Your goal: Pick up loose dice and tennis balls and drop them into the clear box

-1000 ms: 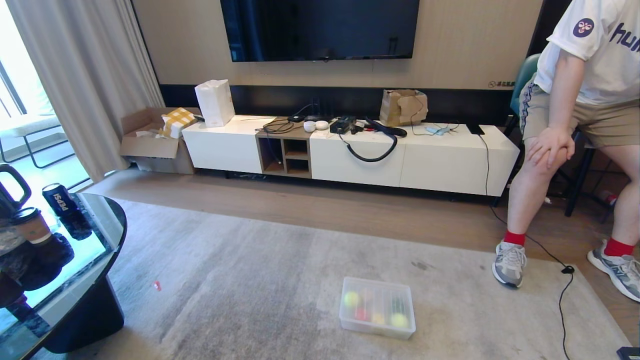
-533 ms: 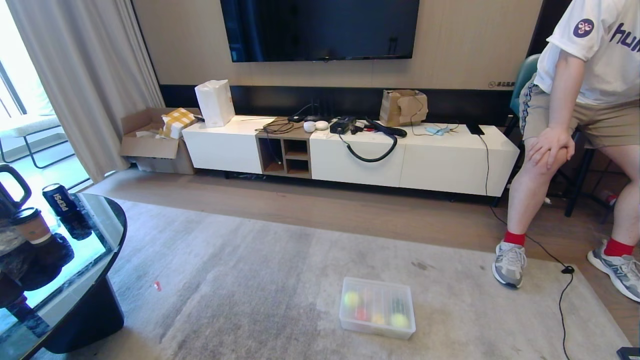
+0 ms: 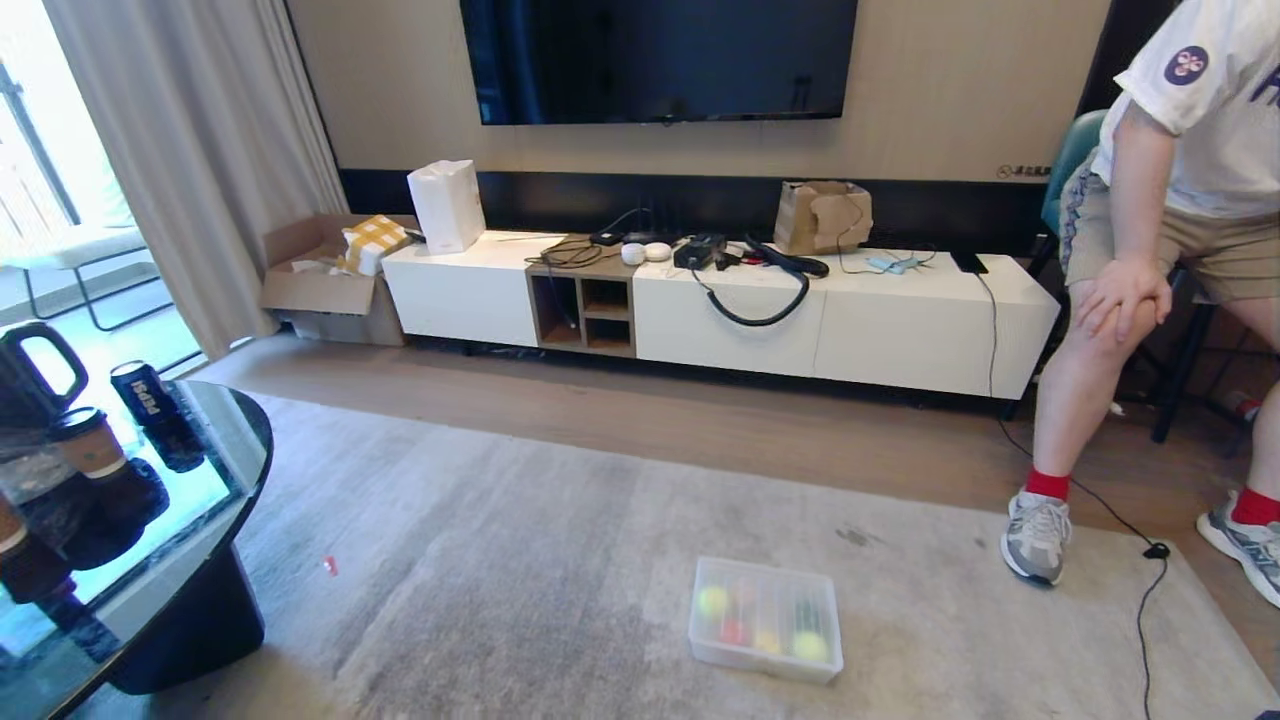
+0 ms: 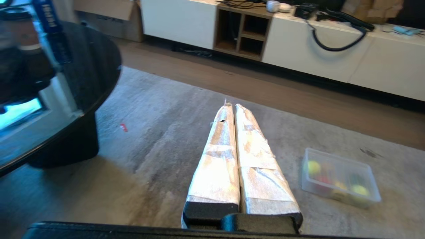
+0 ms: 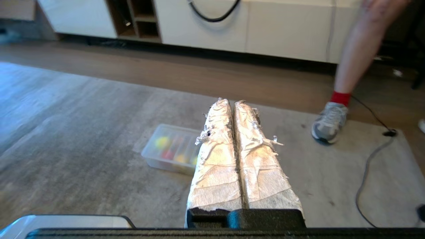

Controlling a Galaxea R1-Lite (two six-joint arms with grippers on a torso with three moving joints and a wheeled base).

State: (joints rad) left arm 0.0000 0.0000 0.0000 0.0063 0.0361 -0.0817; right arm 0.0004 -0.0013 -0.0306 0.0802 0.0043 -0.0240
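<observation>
A pale grey rug (image 3: 620,560), flat-woven and faintly streaked, is serving as the landmark, spreading across the brown wood floor. Beyond its far edge a long white media cabinet (image 3: 720,310) is sitting under a dark wall-mounted screen (image 3: 660,55), with black cables trailing over its top. At the rug's left edge a round black table (image 3: 170,520) with a glossy top is carrying a can and cups. At the rug's far right corner a person (image 3: 1150,250) is sitting bent forward, hands resting on one knee, in grey sneakers and red socks. Near the rug's front edge, roughly centred, the clear box (image 3: 766,632) is resting flat on the pile, a translucent low-walled tub with rounded corners. Inside it the tennis balls (image 3: 712,601) are showing as fuzzy yellow-green blobs, and the dice (image 3: 733,631) as red, yellow and dark shapes blurred by the plastic. The left gripper (image 4: 231,107) is pointing steeply down above the rug, left of the box, its long tape-wrapped fingers pressed together and holding nothing. The right gripper (image 5: 231,102) is pointing steeply down above the rug, right of the box, its frayed, tape-wrapped fingers likewise pressed together and empty.
</observation>
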